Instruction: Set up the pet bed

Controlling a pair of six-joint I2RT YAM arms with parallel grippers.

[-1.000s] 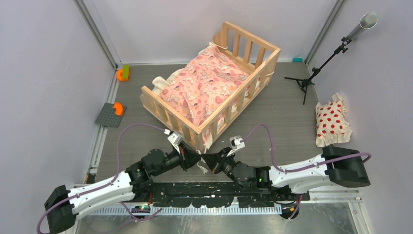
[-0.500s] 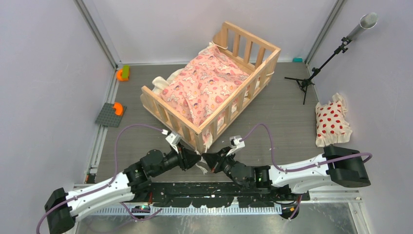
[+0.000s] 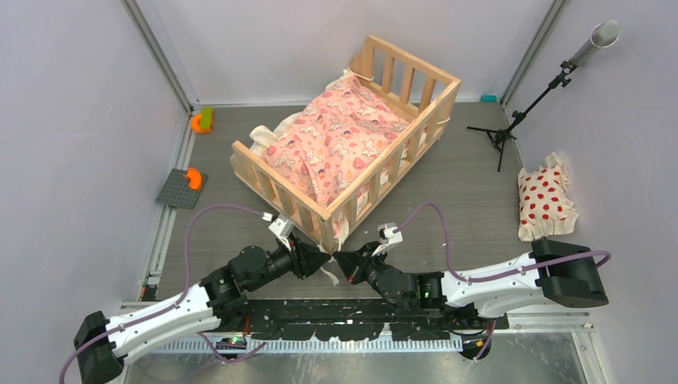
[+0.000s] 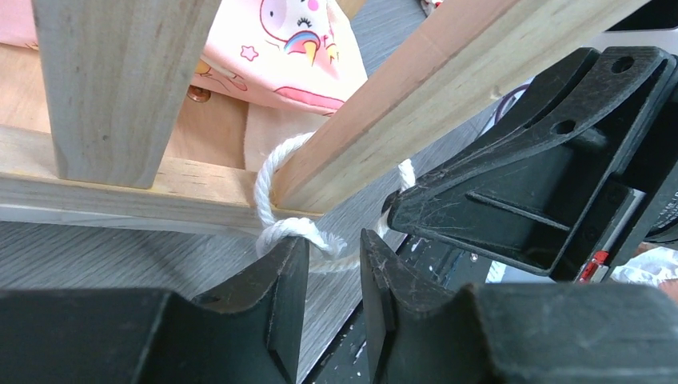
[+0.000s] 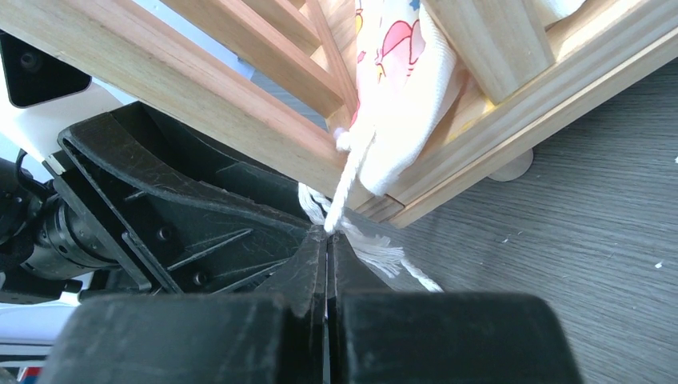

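I see my left fingers [image 4: 280,296] parted beside the knot [image 4: 300,232]; my right fingers [image 5: 308,260] pinch the tie [image 5: 345,188] at the bed [image 5: 240,104] corner.

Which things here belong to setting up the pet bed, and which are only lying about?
Job: pet bed, pink cushion, cream tie cord, left gripper, right gripper; probably the dotted pillow.
Lying about: grey plate, orange-green block, metal tube on tripod.

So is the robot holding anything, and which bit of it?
The right gripper pinches the white tie cord near its frayed end. The left gripper is open, holding nothing.
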